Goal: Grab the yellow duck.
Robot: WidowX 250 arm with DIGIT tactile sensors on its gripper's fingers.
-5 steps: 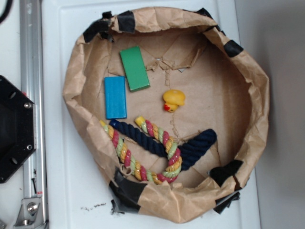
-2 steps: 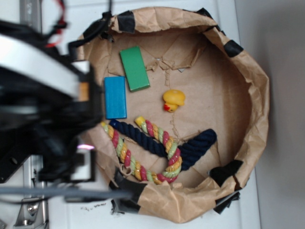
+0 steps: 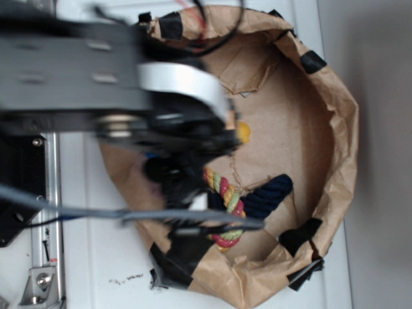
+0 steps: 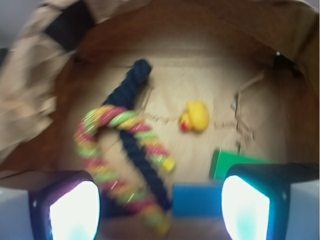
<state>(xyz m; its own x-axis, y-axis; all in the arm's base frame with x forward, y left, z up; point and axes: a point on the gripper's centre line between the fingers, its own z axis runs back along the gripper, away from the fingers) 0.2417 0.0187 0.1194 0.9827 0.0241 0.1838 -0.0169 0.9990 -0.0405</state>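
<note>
colours and patterns, paper-lined bin

yellow duck (image 4: 196, 116), red-orange beak. braided rope (image 4: 120, 145) in yellow, green and red strands; second rope (image 4: 131, 87) dark navy. blue block (image 4: 197, 200), green block (image 4: 226, 162). brown paper wall (image 3: 338, 122) with black tape patches (image 3: 312, 62). tabletop (image 3: 96, 257) white.

1. The white desk (image 3: 380, 277) carries everything, seen from above in the exterior view.
2. A crumpled brown paper basin (image 3: 341, 129) patched with black tape lies directly on the desk.
3. A silver metal rail (image 3: 48, 244) runs along the desk's left edge.
4. Small black specks (image 3: 125, 280) dot the desk near the basin's lower rim.
</note>
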